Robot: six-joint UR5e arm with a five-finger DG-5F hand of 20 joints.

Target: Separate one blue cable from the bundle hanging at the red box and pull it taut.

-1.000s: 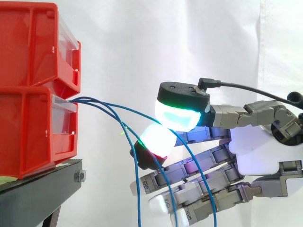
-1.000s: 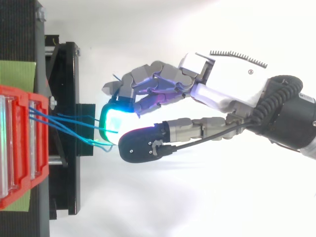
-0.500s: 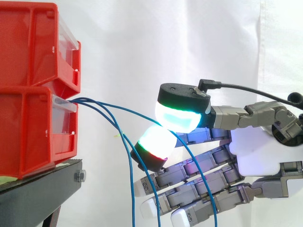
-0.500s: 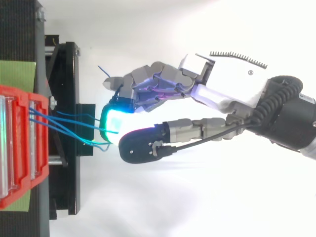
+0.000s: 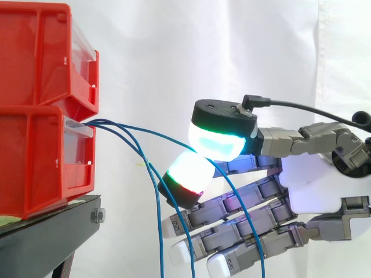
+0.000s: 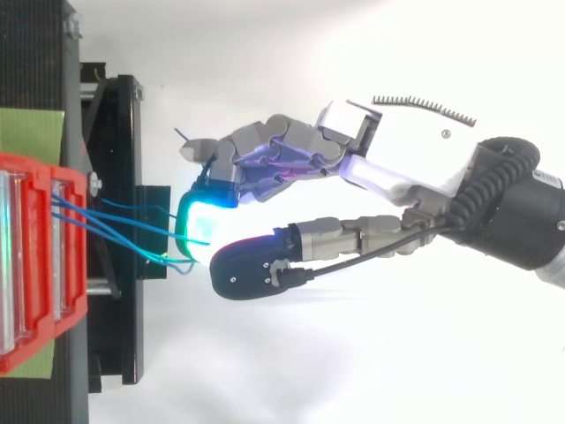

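Blue cable (image 5: 156, 134) is passing between two glowing fingers (image 5: 217, 145), which are pinching it so one strand comes apart from the bundle (image 5: 161, 231). The other fingers of the hand (image 5: 313, 179) are lying straight below. The pinched cable is arcing slack from the lower red box (image 5: 35, 162), so it is not yet taut. Open room is lying to the right, away from the box edge and the stand (image 5: 46, 231).

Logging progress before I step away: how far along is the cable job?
Done: one blue cable stands apart from the other two cables, which hang down from the red box. In hand: the hand looks pinched on it between thumb and a finger pad. Left: it sags in an arc, so the pull taut is not yet done.
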